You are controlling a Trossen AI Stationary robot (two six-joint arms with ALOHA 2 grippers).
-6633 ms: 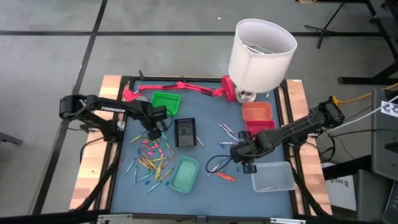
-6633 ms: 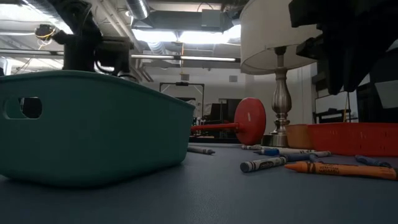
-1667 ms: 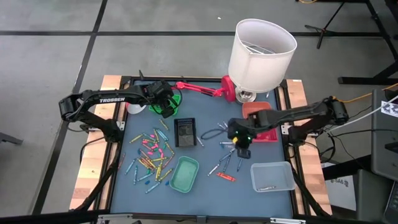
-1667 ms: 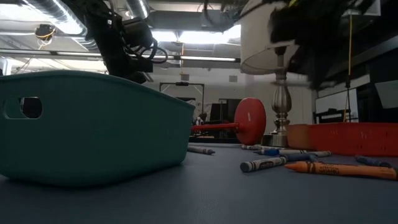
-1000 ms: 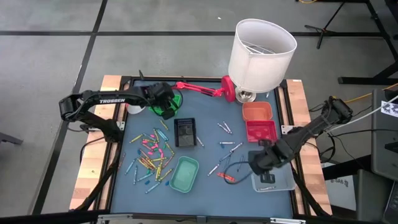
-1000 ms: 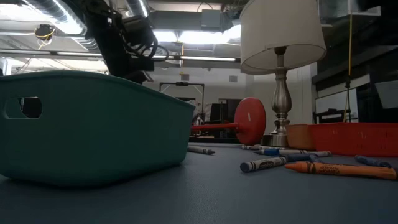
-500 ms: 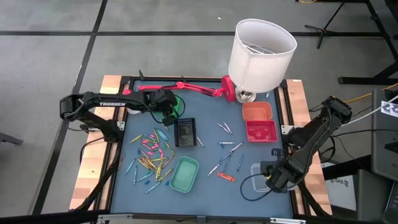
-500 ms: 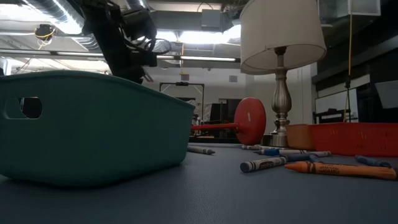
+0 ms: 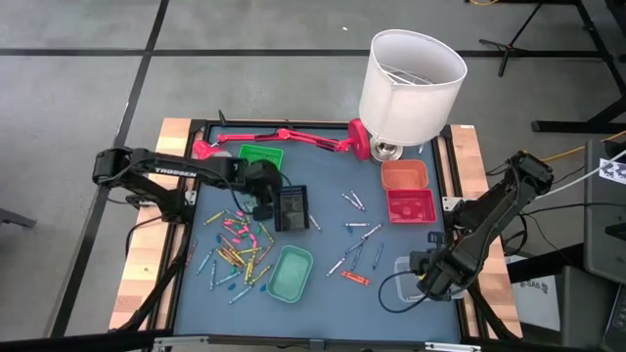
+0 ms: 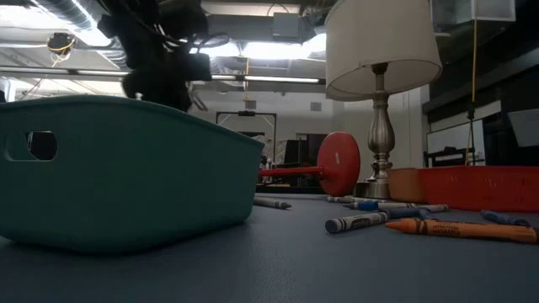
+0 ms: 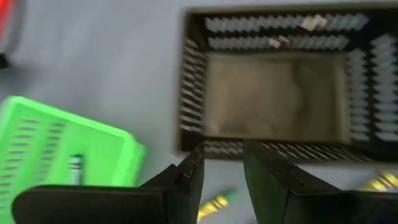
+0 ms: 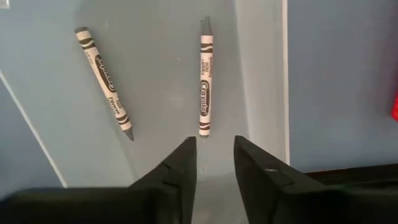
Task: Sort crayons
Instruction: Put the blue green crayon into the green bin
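Nearest the table's front edge, the right gripper hung over the clear plastic rectangular tray at the front right corner, its two dark fingers parted by a narrow gap and holding nothing; two silvery grey wax crayons lay side by side but apart on the tray floor just beyond the fingertips. To its left sat one teal oval plastic basket, with an orange crayon and several grey and blue ones on the blue mat between basket and clear tray. Left of the basket a dense scatter of pink, yellow, blue and orange crayons crowded the mat, too many to count. In the middle, the left gripper hovered beside one black slatted rectangular tray, fingers slightly apart and empty. Farther back stood one bright green slatted tray with a single crayon in it, one red tray and one orange tray. At the far edge stood a white-shaded table lamp and a red desk lamp lying flat.
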